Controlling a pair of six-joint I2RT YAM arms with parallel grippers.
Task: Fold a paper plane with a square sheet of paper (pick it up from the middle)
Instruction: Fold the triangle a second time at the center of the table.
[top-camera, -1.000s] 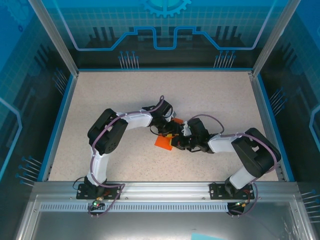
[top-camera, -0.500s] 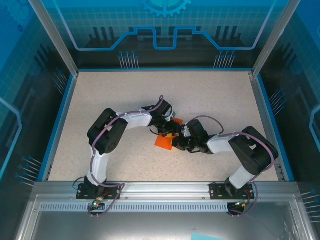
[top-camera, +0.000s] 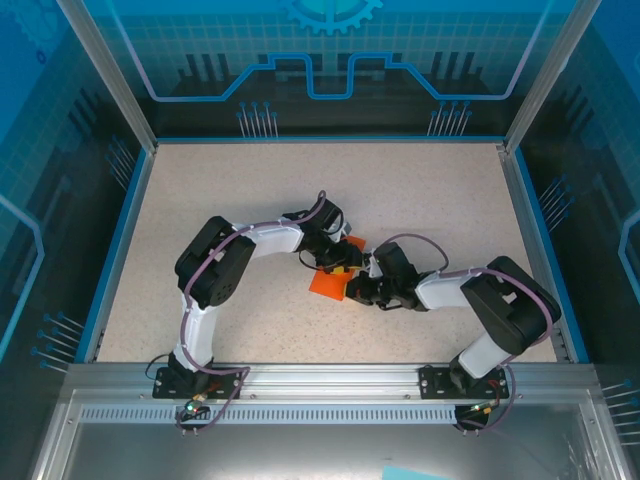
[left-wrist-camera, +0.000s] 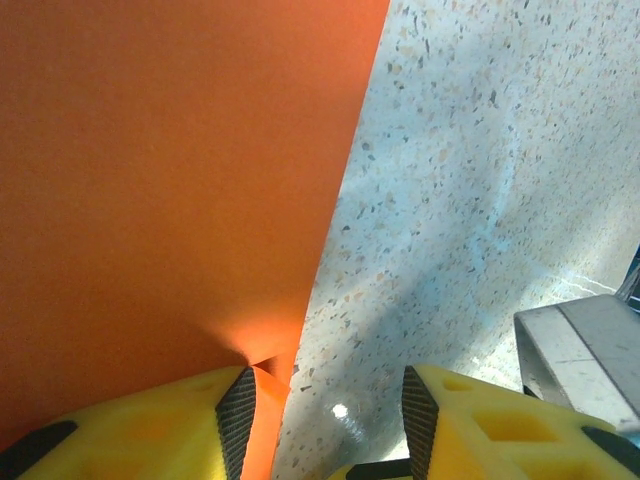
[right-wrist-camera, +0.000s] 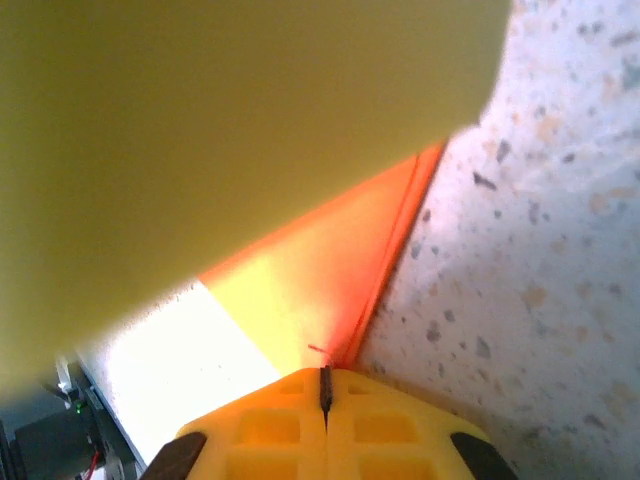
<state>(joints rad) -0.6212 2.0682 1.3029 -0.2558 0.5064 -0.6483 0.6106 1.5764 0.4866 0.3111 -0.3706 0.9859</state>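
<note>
Orange paper plane (top-camera: 327, 282), one only, a folded sheet of bright paper, lies flat near the middle of the speckled beige table (top-camera: 430, 195) when seen from above. Two black-and-white arms meet over it and cover part of it. The left gripper (top-camera: 338, 264) is on its far side and the right gripper (top-camera: 358, 290) at its right edge.

From the left wrist, the orange sheet takes up the left half. The two yellow fingers (left-wrist-camera: 150, 425) stand about half apart with bare table between them. The left pad touches the paper's edge and nothing is gripped. One grey block (left-wrist-camera: 585, 350) sits at the right.

From the right wrist, the yellow fingers are pressed together. The creased orange edge runs to their seam, and I cannot tell if it is pinched. One large blurred yellowish shape (right-wrist-camera: 220, 130) hides the upper part.
</note>
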